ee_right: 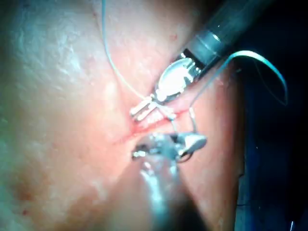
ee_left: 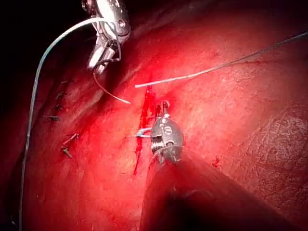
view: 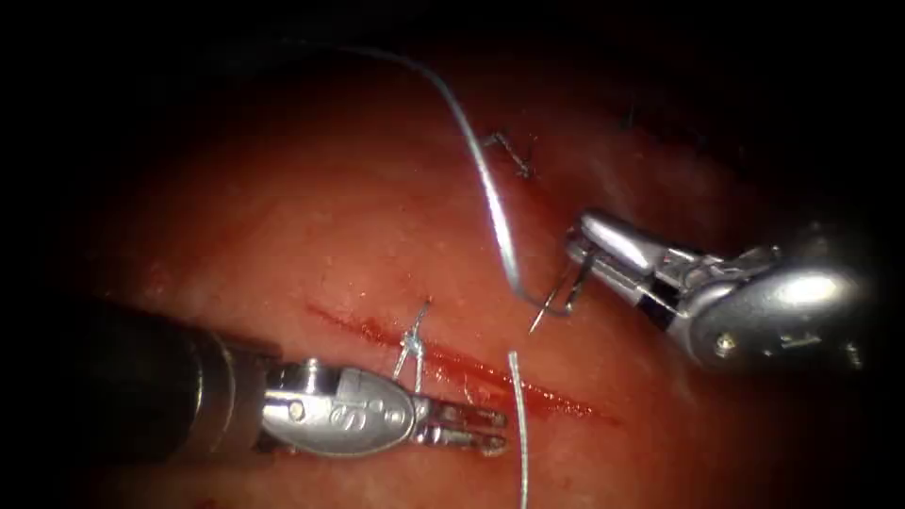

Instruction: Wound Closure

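Endoscope: right tool [view: 577, 256] fingers grip needle [view: 558, 294] above tissue [view: 283, 217] — left tool [view: 481, 429] fingers narrow, empty, at cut [view: 471, 368].

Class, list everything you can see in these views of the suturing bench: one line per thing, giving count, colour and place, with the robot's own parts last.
Tissue: one, red-pink, beneath everything.
Cut: one, dark red with red fluid, running diagonally beside the left tool.
Knotted stitch: one, pale, across the cut.
Older stitches: several, dark, above the cut.
Needle: one, silver, curved, held in the right tool, clear of the tissue.
Thread: one, pale blue-grey, arcing up from the needle.
Thread end: one, white, right of the left tool's tip.
Left tool: one, silver, on the cut, holding nothing.
Right tool: one, silver, right of the cut.
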`<state>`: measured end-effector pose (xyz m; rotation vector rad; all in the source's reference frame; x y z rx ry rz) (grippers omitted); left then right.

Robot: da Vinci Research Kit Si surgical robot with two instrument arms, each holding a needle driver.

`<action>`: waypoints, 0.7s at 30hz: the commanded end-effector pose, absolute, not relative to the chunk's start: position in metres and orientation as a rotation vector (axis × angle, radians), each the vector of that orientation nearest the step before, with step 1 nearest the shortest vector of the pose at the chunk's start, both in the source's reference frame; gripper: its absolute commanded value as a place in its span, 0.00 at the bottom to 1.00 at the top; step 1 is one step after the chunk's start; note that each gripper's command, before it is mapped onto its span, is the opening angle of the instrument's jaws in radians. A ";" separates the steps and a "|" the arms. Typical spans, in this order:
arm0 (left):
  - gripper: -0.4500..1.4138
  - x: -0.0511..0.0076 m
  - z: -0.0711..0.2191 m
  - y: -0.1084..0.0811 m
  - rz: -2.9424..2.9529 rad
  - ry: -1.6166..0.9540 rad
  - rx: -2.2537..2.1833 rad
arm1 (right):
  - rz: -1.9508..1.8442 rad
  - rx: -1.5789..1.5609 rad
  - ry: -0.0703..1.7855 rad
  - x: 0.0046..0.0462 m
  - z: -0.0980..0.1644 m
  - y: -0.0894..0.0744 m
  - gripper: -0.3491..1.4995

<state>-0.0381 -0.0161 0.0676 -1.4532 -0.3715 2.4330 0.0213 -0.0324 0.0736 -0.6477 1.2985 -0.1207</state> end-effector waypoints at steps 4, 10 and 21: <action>0.16 -0.0384 0.068 -0.016 2.432 -0.373 -1.458 | -0.128 -0.653 1.296 0.0223 0.074 -0.032 0.00; 0.15 -0.0382 0.068 -0.016 2.432 -0.377 -1.461 | -0.145 -0.649 1.286 0.0221 0.075 -0.033 0.00; 0.15 -0.0380 0.068 -0.016 2.433 -0.379 -1.463 | -0.154 -0.655 1.275 0.0221 0.076 -0.033 0.00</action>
